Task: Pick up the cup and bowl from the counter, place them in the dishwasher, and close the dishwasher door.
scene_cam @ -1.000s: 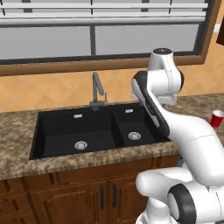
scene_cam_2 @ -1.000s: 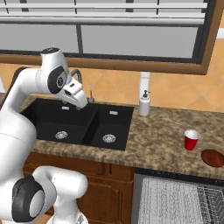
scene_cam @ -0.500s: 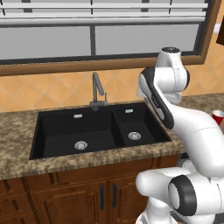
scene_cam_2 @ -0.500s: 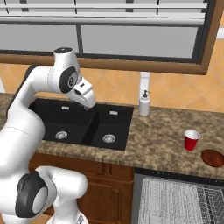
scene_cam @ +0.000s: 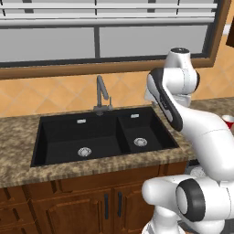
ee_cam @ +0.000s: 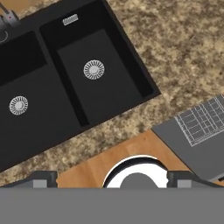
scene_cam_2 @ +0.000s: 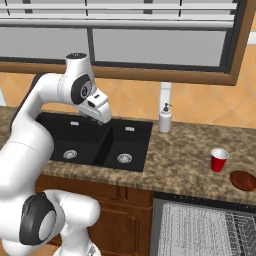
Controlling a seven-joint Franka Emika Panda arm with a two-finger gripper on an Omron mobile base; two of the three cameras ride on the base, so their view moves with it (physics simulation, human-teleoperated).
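Observation:
The red cup [scene_cam_2: 219, 160] stands upright on the brown speckled counter [scene_cam_2: 185, 155], right of the sink. Its edge also peeks out behind the arm [scene_cam: 227, 121]. Just to its right lies the dark reddish-brown bowl [scene_cam_2: 243, 180], near the counter's front edge. Below them the dishwasher [scene_cam_2: 200, 230] stands open, with its wire rack [ee_cam: 202, 119] showing. My gripper [scene_cam_2: 98, 119] hangs above the sink's divider, well left of the cup and bowl. In the hand view the gripper [ee_cam: 113, 179] is open, its tips wide apart with nothing between them.
A black double sink [scene_cam: 103, 135] with a grey faucet [scene_cam: 102, 93] is set into the counter. A white soap dispenser [scene_cam_2: 165, 119] stands against the tiled wall behind the counter. Wooden cabinet doors [scene_cam: 91, 205] run below, and a window spans the wall above.
The arm has swung to the right, carrying the hand from over the left basin toward the sink's middle. Cup, bowl and dishwasher have not moved.

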